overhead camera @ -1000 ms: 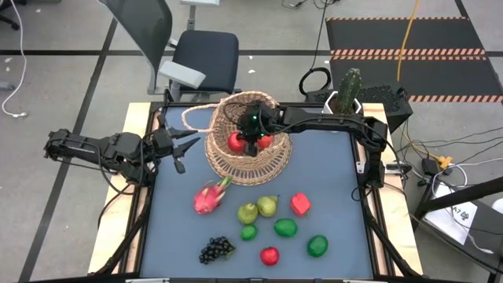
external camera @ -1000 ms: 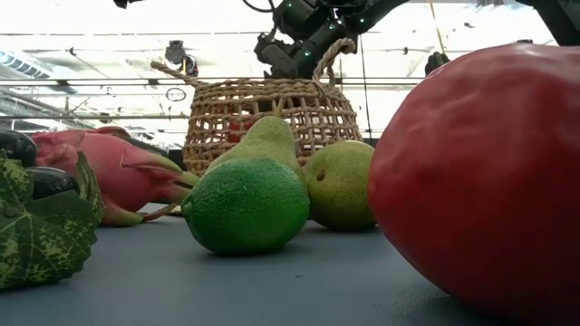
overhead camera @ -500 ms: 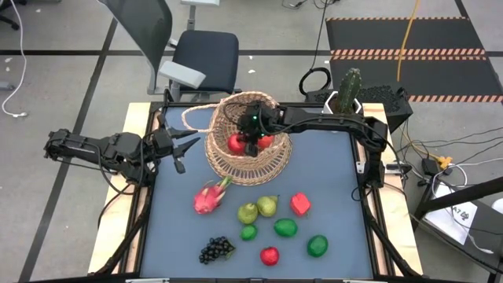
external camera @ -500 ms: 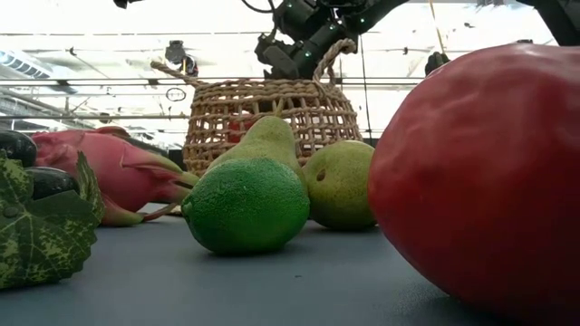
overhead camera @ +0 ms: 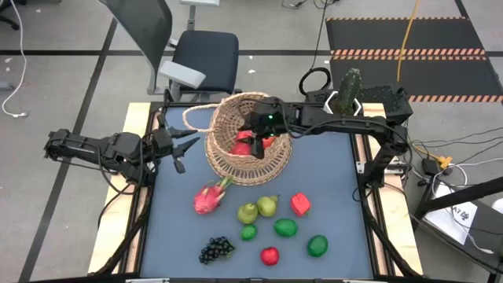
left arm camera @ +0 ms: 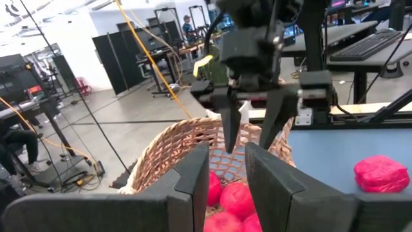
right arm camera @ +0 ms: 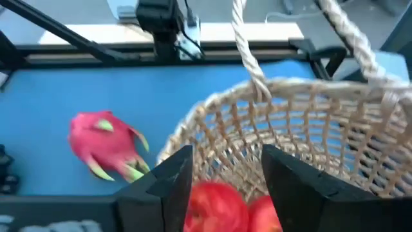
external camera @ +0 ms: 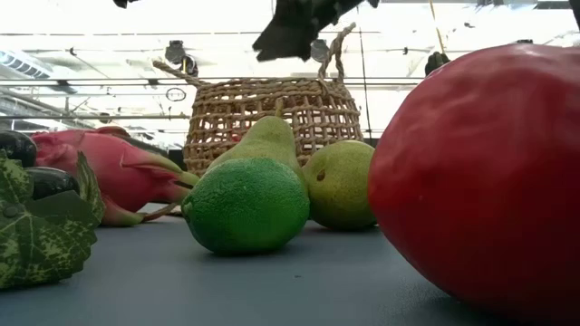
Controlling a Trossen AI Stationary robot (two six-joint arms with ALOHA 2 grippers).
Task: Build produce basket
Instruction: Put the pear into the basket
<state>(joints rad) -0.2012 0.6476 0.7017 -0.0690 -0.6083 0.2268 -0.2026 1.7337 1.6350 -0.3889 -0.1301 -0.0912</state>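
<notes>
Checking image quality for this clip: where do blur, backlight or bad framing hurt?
Low view: bright backlit room behind, the right tool a smeared dark silhouette above the basket; the near red fruit looms oversized and soft. Right wrist view: whole frame motion-soft, dragon fruit included. Left wrist view: own fingers blurred close up. High view: evenly lit, sharp.

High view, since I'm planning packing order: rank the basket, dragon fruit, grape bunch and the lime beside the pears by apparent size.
1. Basket
2. Dragon fruit
3. Grape bunch
4. Lime
The overhead camera sees all from a similar distance, so the order is trustworthy.
</notes>
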